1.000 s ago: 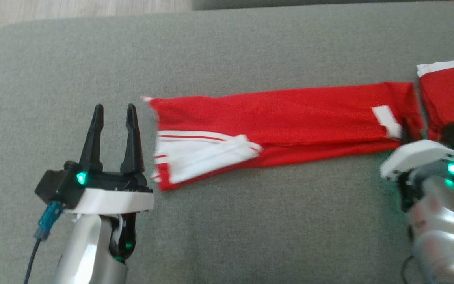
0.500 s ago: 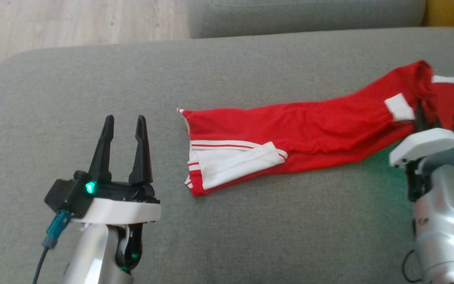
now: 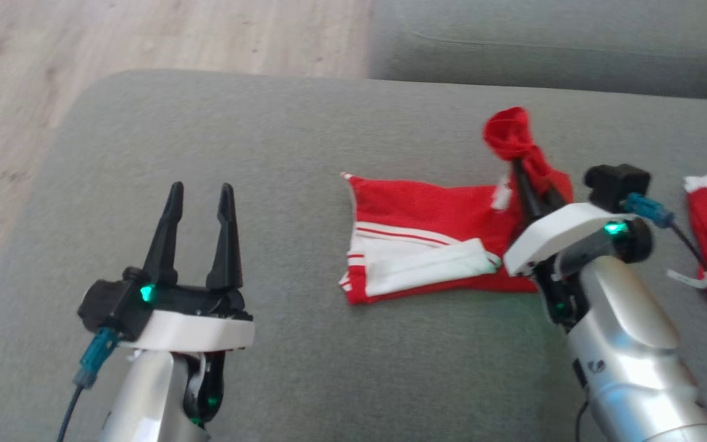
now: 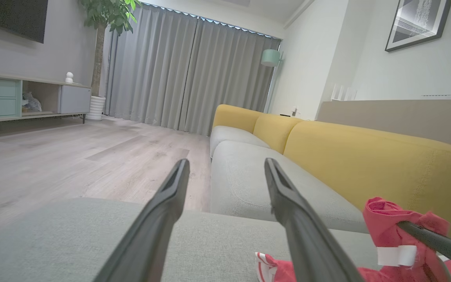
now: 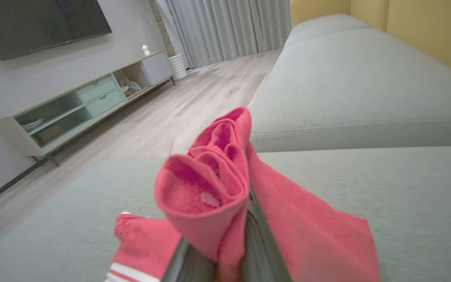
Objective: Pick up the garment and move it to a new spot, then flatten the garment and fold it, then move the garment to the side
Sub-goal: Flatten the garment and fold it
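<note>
While right end effector point(image 3: 518, 166) pinches red garment point(image 3: 421, 209), left end effector point(image 3: 200, 186) spread

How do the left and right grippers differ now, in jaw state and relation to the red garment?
The left gripper is open with nothing between its fingers; the right gripper is shut on a bunched end of the red garment. The left gripper stands apart from the garment, off its striped end; the right gripper holds the other end raised above the grey cushion. Both have long dark fingers and a green light.
</note>
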Available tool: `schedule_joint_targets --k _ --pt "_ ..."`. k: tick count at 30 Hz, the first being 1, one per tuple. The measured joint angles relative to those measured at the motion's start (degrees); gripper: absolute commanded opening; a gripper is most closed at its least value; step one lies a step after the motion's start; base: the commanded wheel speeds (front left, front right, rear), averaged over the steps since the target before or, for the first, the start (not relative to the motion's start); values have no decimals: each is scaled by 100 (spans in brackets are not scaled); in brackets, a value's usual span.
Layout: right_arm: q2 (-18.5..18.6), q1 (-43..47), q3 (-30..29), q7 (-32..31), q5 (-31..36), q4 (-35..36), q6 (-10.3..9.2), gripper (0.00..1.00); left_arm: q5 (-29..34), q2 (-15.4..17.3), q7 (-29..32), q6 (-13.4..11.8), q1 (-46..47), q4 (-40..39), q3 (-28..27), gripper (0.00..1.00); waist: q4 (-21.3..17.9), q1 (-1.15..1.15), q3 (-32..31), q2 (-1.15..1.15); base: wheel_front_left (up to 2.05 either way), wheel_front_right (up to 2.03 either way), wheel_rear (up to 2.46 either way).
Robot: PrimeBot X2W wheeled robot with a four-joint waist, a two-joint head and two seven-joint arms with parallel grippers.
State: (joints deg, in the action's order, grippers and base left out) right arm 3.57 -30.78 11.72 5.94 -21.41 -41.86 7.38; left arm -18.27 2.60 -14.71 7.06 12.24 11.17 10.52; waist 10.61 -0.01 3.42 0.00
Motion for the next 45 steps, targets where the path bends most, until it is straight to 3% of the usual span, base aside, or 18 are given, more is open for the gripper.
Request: schedule_joint_targets --k 10,22,23,24,31,37,41,45 --pt "-1 -23 1325 114 -1083 -380 0 0 9 0 0 3 9 114 152 100 624 1 207 0 0 0 0" --pt "8 -251 2231 533 -1692 -1083 0 2 -13 -3 0 9 49 196 283 100 1031 1 432 0 0 0 0" --pt "13 -266 2310 570 -1713 -1115 0 61 -33 -3 0 9 49 202 301 100 1038 1 429 0 0 0 0" --pt "18 -270 2399 573 -1803 -1113 0 100 -43 -3 0 9 48 209 323 100 1042 1 423 0 0 0 0" --pt "20 -279 3160 671 -2487 -575 0 100 -52 -4 0 9 42 237 335 100 911 1 346 0 0 0 0" --pt "16 -404 3278 784 -2755 -363 0 100 -51 -4 1 9 35 240 268 100 700 0 235 0 0 0 0" --pt "10 -645 2819 826 -2484 -453 0 100 -48 -4 0 9 4 227 204 100 462 1 138 0 0 0 0" --pt "16 -712 1602 836 -1347 -370 0 100 -46 -5 0 5 -94 137 58 100 172 0 54 0 0 0 0"
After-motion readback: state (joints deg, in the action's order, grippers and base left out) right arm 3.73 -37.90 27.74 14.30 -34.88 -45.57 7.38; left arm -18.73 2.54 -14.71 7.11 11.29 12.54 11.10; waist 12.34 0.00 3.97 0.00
